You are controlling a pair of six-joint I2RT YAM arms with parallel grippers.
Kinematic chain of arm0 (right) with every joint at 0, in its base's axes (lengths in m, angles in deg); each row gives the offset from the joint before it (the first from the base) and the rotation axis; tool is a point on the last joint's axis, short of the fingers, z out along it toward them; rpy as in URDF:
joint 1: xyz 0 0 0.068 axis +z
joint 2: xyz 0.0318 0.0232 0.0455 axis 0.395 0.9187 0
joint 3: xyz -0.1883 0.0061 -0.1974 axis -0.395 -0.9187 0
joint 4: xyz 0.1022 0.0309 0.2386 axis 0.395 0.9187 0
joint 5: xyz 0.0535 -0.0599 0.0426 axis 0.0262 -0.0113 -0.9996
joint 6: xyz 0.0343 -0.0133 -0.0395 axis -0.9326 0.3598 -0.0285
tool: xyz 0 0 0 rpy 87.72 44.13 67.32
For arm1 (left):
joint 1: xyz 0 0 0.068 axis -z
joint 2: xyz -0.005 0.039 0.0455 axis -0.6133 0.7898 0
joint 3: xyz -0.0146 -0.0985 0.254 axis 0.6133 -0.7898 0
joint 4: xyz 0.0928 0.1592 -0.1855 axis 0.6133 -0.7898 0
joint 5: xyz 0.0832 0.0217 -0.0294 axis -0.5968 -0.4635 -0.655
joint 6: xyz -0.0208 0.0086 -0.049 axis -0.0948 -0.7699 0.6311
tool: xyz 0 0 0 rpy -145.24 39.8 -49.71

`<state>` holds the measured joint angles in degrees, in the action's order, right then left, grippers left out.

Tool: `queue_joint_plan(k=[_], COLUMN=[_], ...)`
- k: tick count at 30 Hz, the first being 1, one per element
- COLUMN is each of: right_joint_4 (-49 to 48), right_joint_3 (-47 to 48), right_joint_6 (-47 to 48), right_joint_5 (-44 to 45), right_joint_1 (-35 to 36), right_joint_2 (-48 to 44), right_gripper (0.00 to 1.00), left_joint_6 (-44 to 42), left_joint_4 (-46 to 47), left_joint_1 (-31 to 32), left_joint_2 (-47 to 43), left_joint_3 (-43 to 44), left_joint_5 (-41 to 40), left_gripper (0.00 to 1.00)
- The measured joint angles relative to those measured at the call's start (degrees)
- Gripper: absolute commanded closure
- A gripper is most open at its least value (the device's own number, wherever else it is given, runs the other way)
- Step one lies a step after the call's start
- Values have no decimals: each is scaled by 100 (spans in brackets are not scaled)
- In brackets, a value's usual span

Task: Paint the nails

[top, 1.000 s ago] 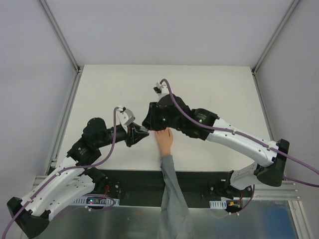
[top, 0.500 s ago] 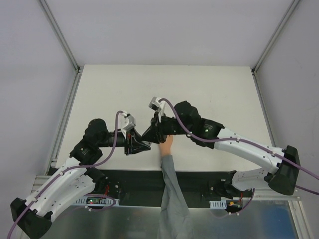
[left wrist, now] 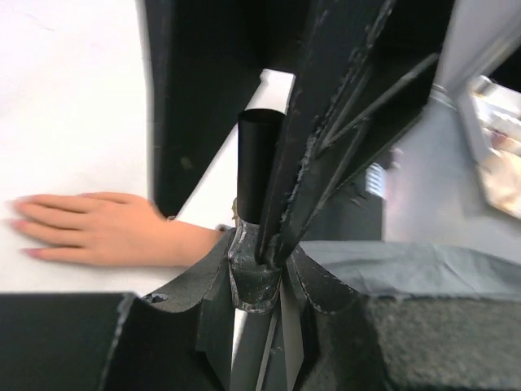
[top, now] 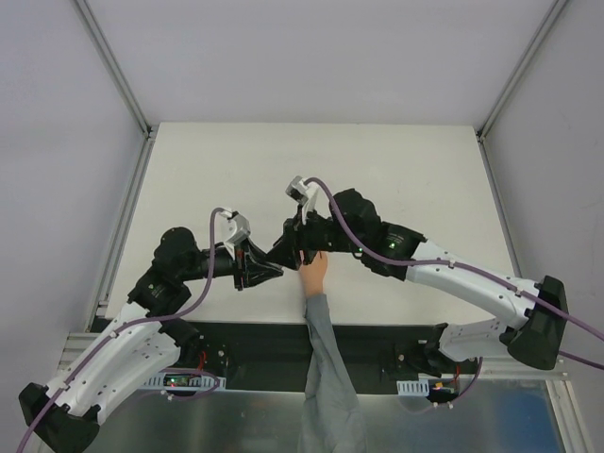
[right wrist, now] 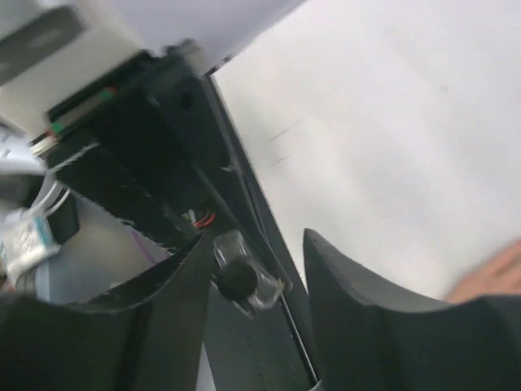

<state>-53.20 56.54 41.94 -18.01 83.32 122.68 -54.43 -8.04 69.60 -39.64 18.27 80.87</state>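
Left gripper (left wrist: 259,295) — jaws pressed together on a small clear bottle (left wrist: 254,273) with a tall black cap (left wrist: 260,163), just left of the mannequin hand (top: 314,271). Right gripper (right wrist: 259,244) — jaws spread either side of the cap, not clamping it. Both arms bend inward; the right one covers the fingertips from above. Nails (left wrist: 24,253) lie flat on the table (top: 406,170), and the grey sleeve (top: 326,377) is in front of the hand.
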Motion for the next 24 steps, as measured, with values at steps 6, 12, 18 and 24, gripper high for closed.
queue_joint_plan(k=[6,12,18,24], right_joint_4=[1016,1679,2037,2170], right_joint_3=[688,1674,1980,2208], right_joint_6=[-1058,-1384,-1567,-1543], right_joint_5=[2013,3407,4017,4232], right_joint_1=[442,1005,1049,1060], right_joint_2=[138,570,935,1239], right_gripper=[40,44,51,77], left_joint_6=[-144,-164,-170,-188], left_joint_4=[-7,-46,-55,-129], left_joint_1=[-39,-39,-39,-39], left_joint_2=[-46,-76,-166,-181], left_joint_3=[57,66,66,66], left_joint_5=[-1130,-1816,-2074,-2100], left_gripper=[100,100,100,100])
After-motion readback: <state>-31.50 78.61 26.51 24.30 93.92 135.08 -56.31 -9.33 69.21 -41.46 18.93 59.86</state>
